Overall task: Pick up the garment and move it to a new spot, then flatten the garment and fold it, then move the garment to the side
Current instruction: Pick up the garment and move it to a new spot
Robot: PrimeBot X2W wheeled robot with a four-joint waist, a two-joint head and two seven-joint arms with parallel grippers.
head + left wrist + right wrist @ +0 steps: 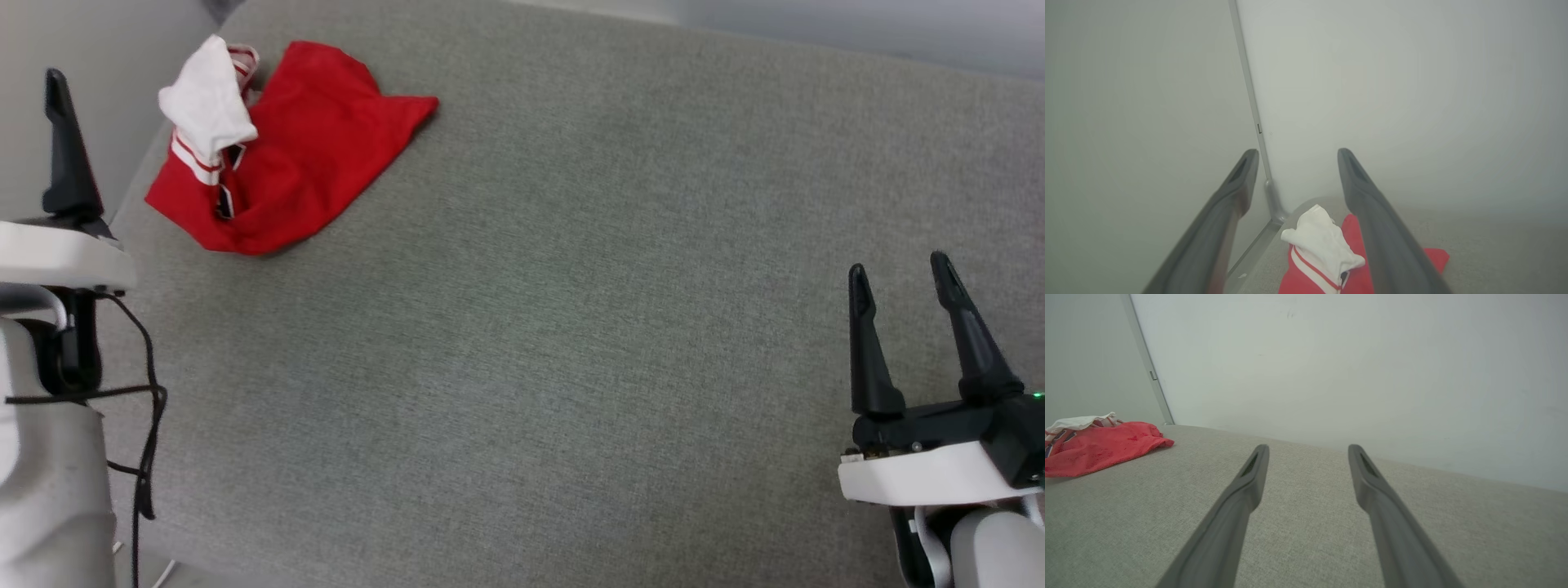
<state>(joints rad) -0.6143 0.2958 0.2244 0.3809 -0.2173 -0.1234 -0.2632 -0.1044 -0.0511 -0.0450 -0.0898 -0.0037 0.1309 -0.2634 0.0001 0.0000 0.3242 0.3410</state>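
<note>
1. Grey woven surface (588, 343) takes up most of the head view, with a pale wall (1331, 355) behind it. The broad bare middle looks like the room meant for flattening and folding.
2. Garment (310, 155) lies crumpled in the upper left of the head view, near the surface's far-left corner. The red body is bunched, not flat, and nothing touches it. Judged: the task is at its start, pick-up not yet done.
3. Right gripper (898, 269) is at the lower right of the head view, jaws spread wide and empty, over bare fabric well apart from the garment. It is probably parked out of the way.
4. Left gripper (1297, 157) has its jaws wide apart and holds nothing. In its wrist view the garment sits low between the fingers, so this nearer arm looks lined up for the grab.
5. White sleeve (208, 102) with striped trim lies flopped over the left of the red heap. It is raised, so likely an easy pinch point.
6. Black cable (151, 392) dangles by the left arm at the left edge, apart from the garment.
</note>
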